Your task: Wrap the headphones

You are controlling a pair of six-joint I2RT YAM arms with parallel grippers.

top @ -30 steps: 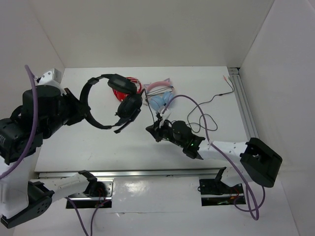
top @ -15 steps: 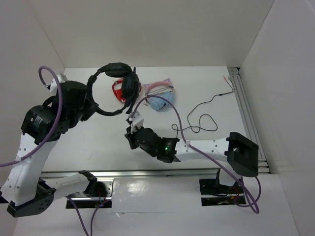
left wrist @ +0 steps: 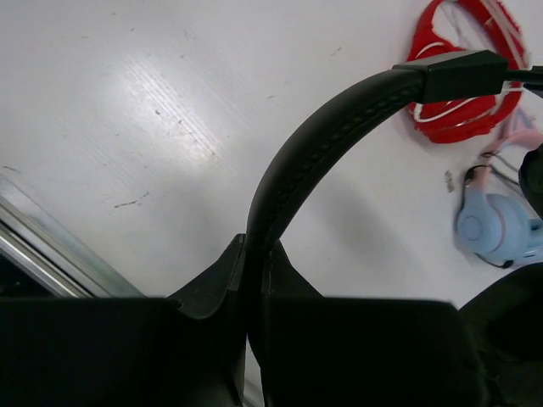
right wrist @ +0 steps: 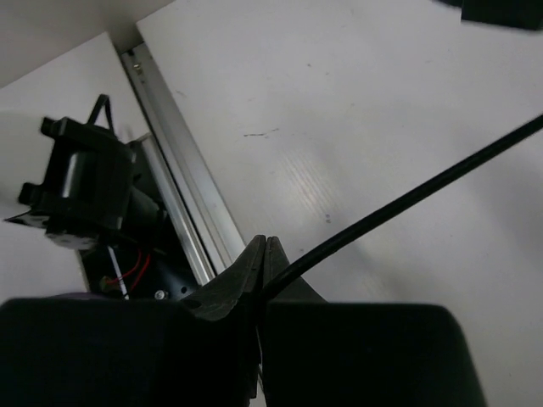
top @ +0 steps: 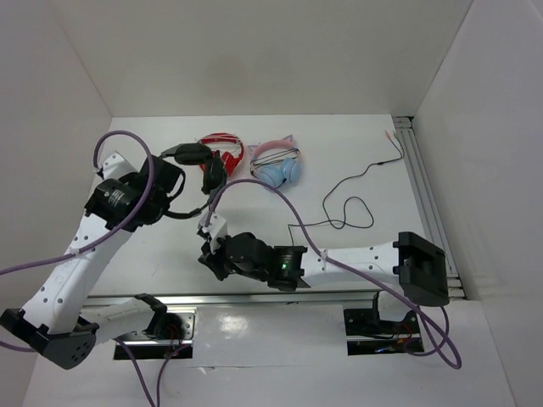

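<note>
The white desk (top: 339,153) is walled on its left, far and right sides, with a metal rail (top: 422,182) along the right edge and another along the near edge. The widest bare stretch lies in the far-right quarter and along the left edge near the front. The black headphones (top: 200,163) sit toward the far-left corner, just beside the red headphones (top: 225,144). The blue and pink cat-ear headphones (top: 278,167) lie a little further right along the far edge. The left gripper (left wrist: 254,263) is clamped tight on the padded headband (left wrist: 318,148), its fingers pressed to either side with no gap showing. The earcups seem to hang off the desk, though the top view does not settle whether they touch it. The right gripper (right wrist: 263,264) reaches across toward the near-left part of the desk and is pinched shut on the thin black cable (right wrist: 407,199), which leaves the fingertips at a slant. Further along, the cable lies in a loose loop (top: 348,208) near the right edge and ends in a plug (top: 393,138) by the far-right corner. The stretch between the right gripper and the earcups is hard to follow — the arm's purple hose (top: 254,182) arches over it. In the left wrist view one earcup is cut off at the frame's right edge, and the dark gripper bodies fill the bottom of both wrist views.
</note>
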